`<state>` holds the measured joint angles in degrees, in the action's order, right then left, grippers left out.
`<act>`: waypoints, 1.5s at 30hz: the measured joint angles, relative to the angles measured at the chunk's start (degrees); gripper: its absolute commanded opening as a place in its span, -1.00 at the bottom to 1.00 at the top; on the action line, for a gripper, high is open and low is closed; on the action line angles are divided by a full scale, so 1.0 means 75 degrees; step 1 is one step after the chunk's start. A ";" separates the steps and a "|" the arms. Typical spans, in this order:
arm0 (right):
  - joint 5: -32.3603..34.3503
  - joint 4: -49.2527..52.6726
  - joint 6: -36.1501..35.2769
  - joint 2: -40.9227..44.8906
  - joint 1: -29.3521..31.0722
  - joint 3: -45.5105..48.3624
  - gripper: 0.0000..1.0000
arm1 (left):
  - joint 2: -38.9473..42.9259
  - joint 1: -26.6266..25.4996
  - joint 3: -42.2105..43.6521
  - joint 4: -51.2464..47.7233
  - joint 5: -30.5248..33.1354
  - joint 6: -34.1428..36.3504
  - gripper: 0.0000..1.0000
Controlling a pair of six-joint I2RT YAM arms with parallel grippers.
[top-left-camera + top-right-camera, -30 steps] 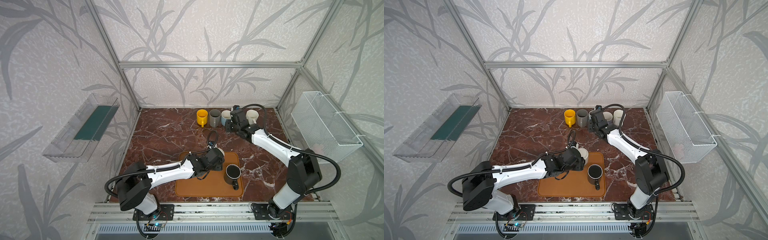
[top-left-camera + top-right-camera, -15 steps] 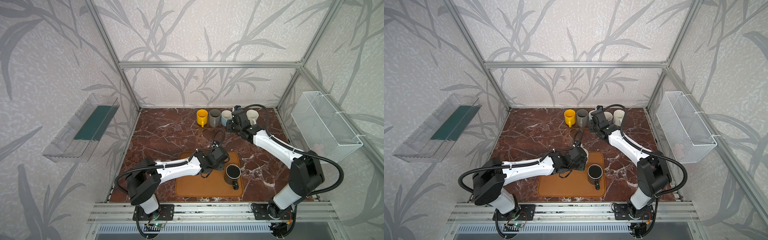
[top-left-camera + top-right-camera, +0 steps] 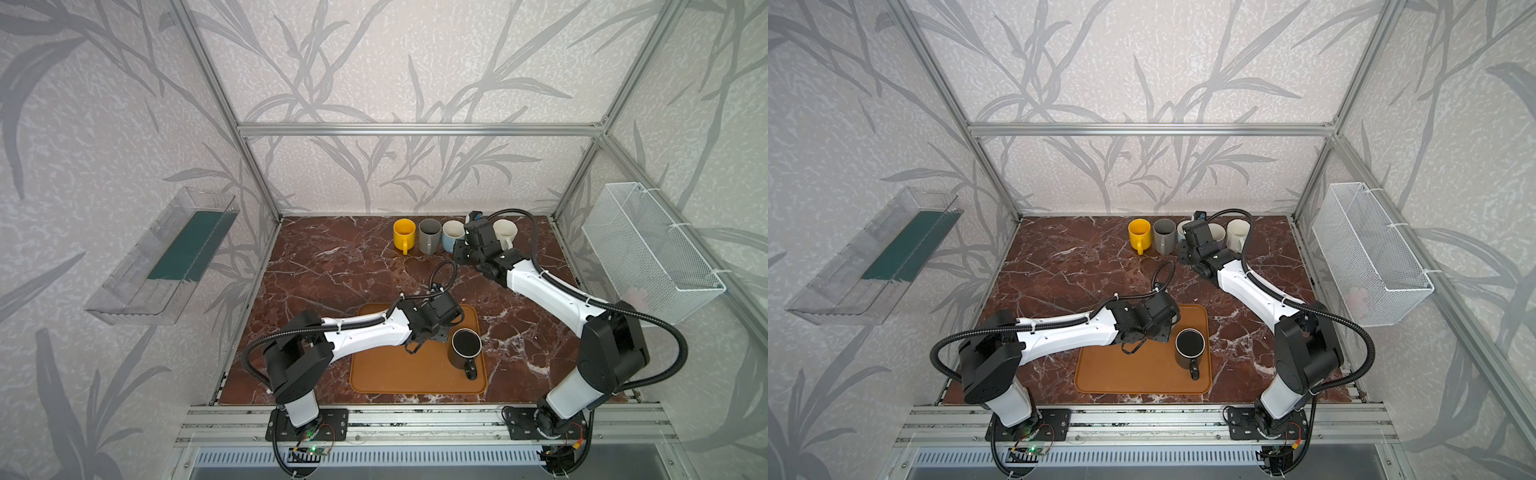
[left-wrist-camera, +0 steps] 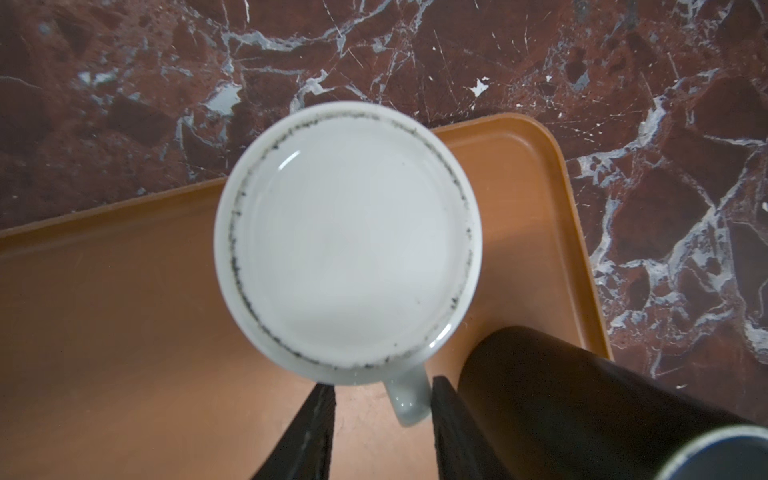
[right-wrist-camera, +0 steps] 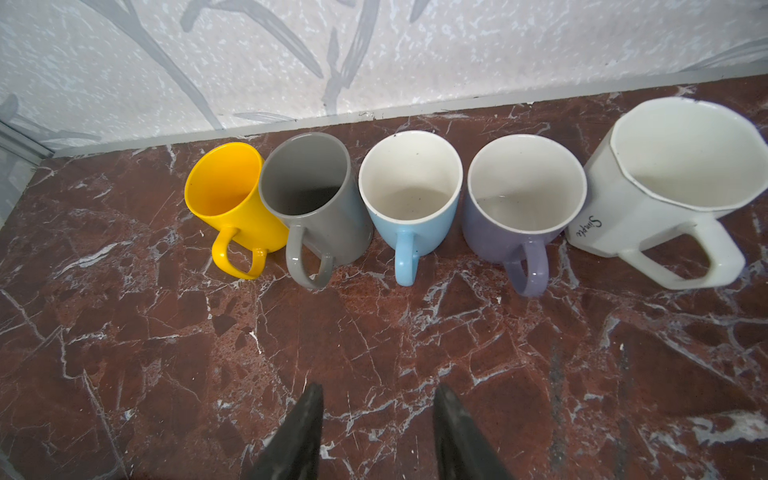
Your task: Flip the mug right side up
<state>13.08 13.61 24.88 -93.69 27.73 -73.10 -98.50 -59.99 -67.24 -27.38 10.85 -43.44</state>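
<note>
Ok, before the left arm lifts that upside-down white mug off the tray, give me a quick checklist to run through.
1. White ceramic mug upside down on the orange plastic tray: ok, its base faces up.
2. Mug handle between the fingers of the left end effector: ok.
3. Fingers closed on the handle: not ok, a gap shows on one side.
4. Room around the grip: not ok, the glossy black mug stands close beside one finger.
5. Right end effector out of the way: ok, open and empty near the back row of mugs.
</note>
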 measured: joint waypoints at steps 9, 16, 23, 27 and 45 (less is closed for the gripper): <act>0.0000 0.0000 0.0000 0.0003 -0.0044 0.0058 -0.11 | -0.0003 0.0058 -0.0044 -0.0629 0.0306 0.0210 -0.28; -0.0003 0.0000 0.0000 0.0015 -0.0050 0.0085 -0.11 | -0.0003 0.0073 -0.0044 -0.0632 0.0277 0.0437 -0.38; -0.0003 0.0000 0.0000 0.0015 -0.0073 0.0090 -0.11 | -0.0003 0.0111 -0.0044 -0.0577 0.0195 0.0577 -0.45; 0.0000 0.0003 0.0000 0.0023 -0.0085 0.0117 -0.11 | -0.0003 0.0152 -0.0044 -0.0568 0.0169 0.0592 -0.48; -0.0006 0.0000 0.0000 0.0029 -0.0085 0.0117 -0.11 | 0.0562 0.0592 0.0734 -0.0245 -0.0058 0.0565 -0.64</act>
<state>13.04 13.61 24.88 -93.47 27.09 -72.23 -94.28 -55.55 -61.73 -29.21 10.41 -39.20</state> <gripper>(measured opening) 0.443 0.182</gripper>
